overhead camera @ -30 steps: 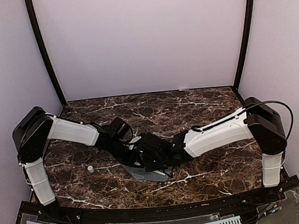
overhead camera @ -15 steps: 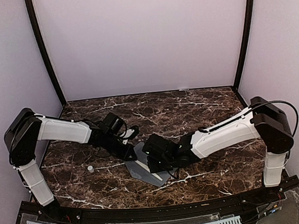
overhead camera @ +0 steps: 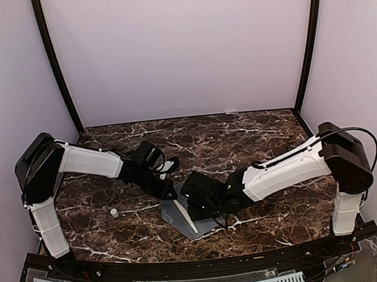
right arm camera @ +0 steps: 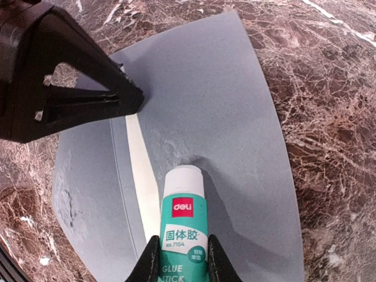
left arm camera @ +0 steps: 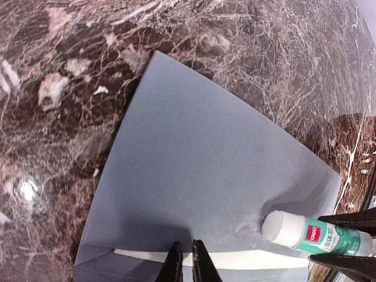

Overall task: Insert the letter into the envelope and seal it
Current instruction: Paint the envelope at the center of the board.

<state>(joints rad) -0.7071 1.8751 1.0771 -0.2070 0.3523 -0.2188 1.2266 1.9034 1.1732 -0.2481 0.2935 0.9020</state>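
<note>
One even stroke: right gripper [right arm camera: 180,247], pinching the glue stick [right arm camera: 183,217], should trace the envelope [right arm camera: 235,117] flap while the pressed-together left gripper [left arm camera: 187,258] pins it flat.

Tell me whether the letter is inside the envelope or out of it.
Inside. Only a narrow cream strip of the letter shows at the mouth of the grey-blue envelope; the rest is hidden.

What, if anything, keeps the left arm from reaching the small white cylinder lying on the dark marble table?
Probably nothing: yes, it looks reachable. The small white cylinder sits alone on bare dark marble table beside the left arm, away from the grey-blue paper envelope where the left gripper rests shut.
</note>
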